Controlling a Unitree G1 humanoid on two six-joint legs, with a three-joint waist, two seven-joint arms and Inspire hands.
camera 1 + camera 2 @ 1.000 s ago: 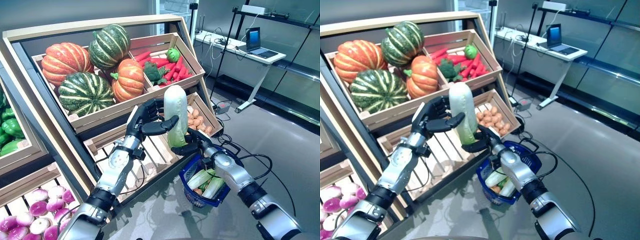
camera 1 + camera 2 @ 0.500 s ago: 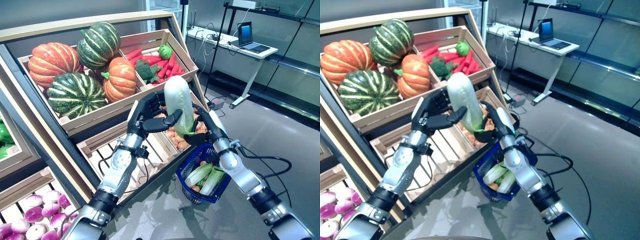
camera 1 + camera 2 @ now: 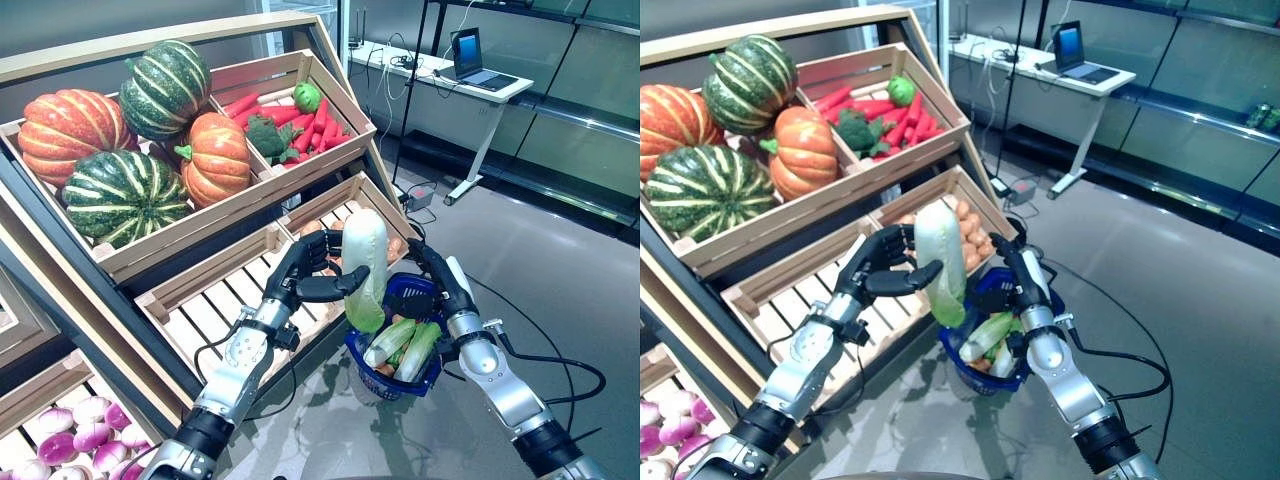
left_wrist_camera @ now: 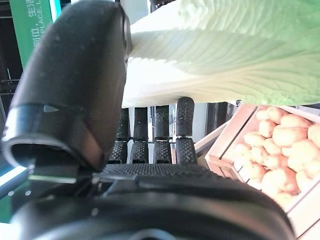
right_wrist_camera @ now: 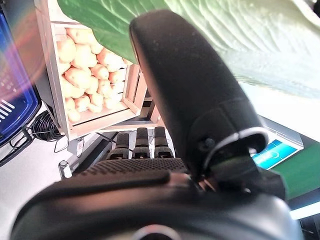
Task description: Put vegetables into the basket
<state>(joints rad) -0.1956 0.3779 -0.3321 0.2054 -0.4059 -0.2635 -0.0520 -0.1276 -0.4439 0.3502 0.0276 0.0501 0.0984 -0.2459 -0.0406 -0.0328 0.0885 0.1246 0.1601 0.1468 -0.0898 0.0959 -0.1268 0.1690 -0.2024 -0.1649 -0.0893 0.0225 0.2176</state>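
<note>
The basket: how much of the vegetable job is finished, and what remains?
Done: the blue basket already contains some leafy vegetables. In hand: a long pale cabbage is gripped in the left hand, green end down, beside the basket. Left: lowering it in and releasing. The crates hold many other vegetables.

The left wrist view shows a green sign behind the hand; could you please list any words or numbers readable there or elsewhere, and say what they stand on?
Green sign: white print, cut off by the picture's edge and the left hand; not readable as a whole.
Laptop screen: too small to read.
Wooden crates: no print shows.
</note>
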